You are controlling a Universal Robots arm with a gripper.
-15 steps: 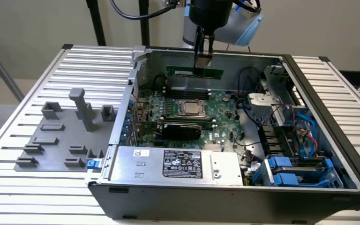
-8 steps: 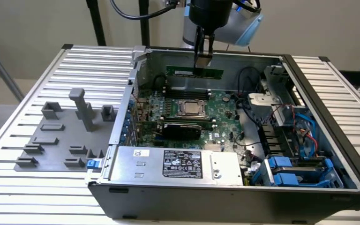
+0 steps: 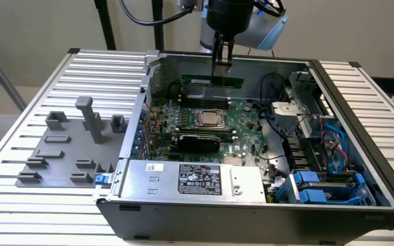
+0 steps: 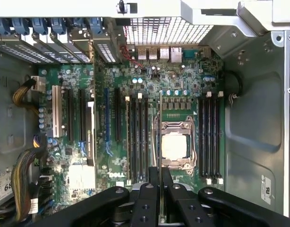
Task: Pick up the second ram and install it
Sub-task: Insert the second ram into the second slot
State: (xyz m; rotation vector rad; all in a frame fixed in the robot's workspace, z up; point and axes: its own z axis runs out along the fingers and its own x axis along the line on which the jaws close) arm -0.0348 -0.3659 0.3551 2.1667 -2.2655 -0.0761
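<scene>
On the exterior view's left, a grey holder [image 3: 60, 154] lay on the slatted table [image 3: 19, 205]. Further right, inside the open computer case [image 3: 252, 225], the gripper [image 3: 222, 72] was clenched on the second ram [image 3: 200, 80], which hung level over the motherboard [image 3: 241, 120] near the back wall.

The claw [image 3: 222, 70] grips the second ram [image 3: 200, 80] above the motherboard [image 3: 243, 122].

Plain beige wall [image 3: 33, 20], white slatted table [image 3: 46, 220], black posts [image 3: 106, 25]
</scene>
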